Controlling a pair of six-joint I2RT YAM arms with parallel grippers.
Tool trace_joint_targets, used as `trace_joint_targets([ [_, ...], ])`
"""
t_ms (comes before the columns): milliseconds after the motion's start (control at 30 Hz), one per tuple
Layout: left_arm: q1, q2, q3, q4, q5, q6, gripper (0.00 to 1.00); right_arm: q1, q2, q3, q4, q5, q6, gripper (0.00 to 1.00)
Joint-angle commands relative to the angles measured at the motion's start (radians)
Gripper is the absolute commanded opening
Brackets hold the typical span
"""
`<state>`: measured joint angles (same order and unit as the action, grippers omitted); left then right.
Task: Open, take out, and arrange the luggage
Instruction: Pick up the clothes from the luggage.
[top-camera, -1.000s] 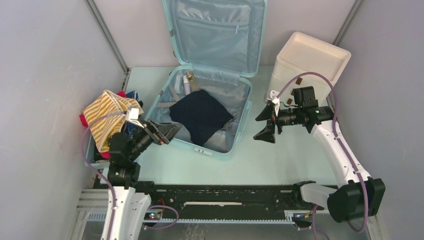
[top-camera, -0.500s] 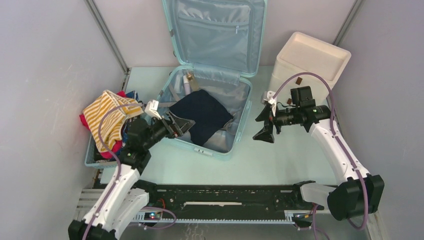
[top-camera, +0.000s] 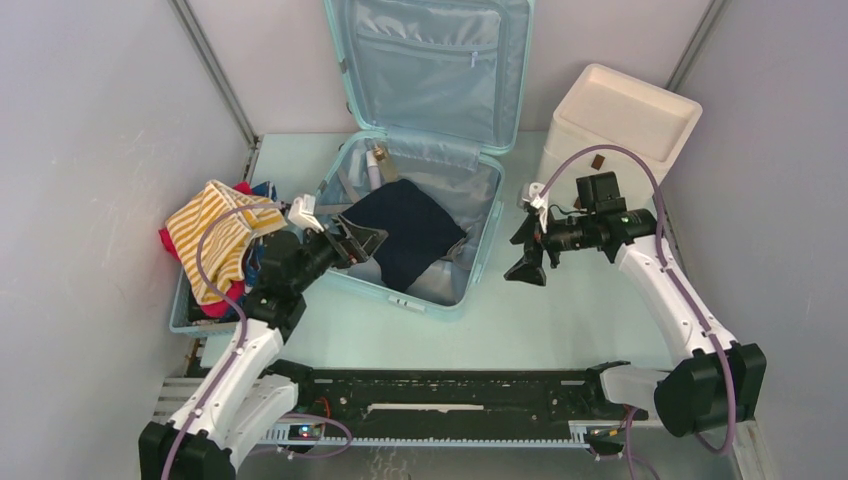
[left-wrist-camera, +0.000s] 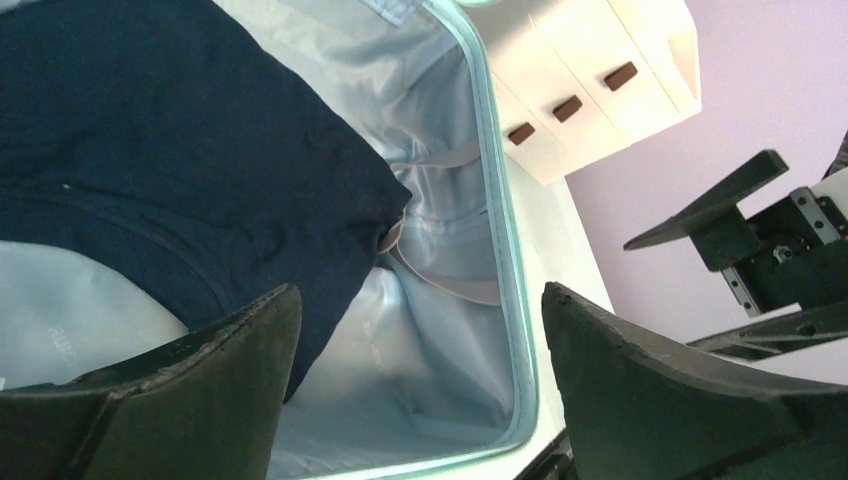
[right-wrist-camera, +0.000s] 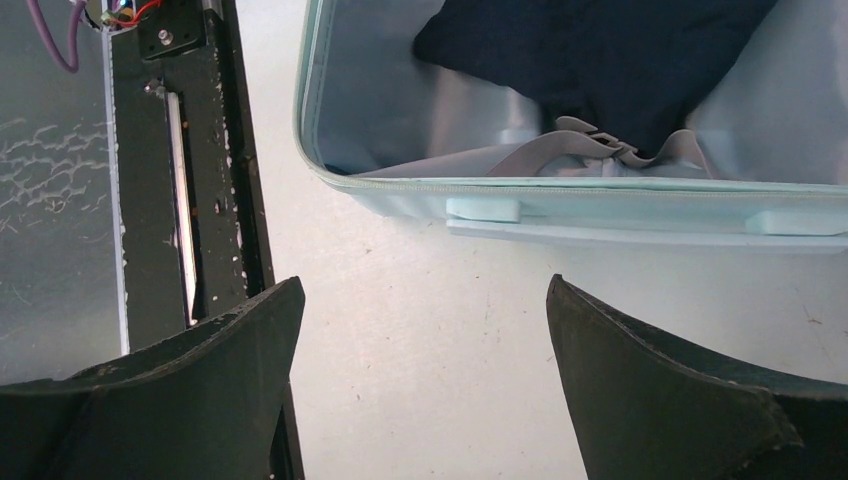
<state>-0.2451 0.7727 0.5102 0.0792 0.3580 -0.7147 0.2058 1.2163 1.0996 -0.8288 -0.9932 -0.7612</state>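
on the pale worktop (top-camera: 540, 320) the luggage (top-camera: 432, 297) lies in the middle toward the back, already open, its lid (top-camera: 430, 70) propped upright against the rear wall, so the opening step looks done and the taking-out is in hand. a white box (top-camera: 620, 120) stands just right of it, and a basket (top-camera: 180, 322) heaped with clothes, a striped one (top-camera: 212, 240) on top, sits to its left. inside the shell a navy garment (top-camera: 405, 228) lies folded, with grey straps (right-wrist-camera: 590, 138) loose beside one corner. the left end effector (top-camera: 358, 242) hangs over the luggage's left rim, released and grasping nothing, aimed at the garment's edge. the right end effector (top-camera: 526, 250) hovers over bare worktop right of the luggage, also released and empty. the next move likely calls for the left one to drop onto the garment, pinch a fold clear of the straps, and lift it without snagging the rim.
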Motion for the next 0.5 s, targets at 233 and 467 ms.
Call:
trace_joint_targets([
  [233,-0.008,0.184,0.095,0.171,-0.047,0.03,0.94,-0.011,0.052,0.025,-0.014,0.006,0.0,1.0],
  [467,-0.008,0.261,0.207,0.002,-0.056,0.147,0.94,-0.033,0.065,0.018,-0.006,0.026,-0.003,1.0],
])
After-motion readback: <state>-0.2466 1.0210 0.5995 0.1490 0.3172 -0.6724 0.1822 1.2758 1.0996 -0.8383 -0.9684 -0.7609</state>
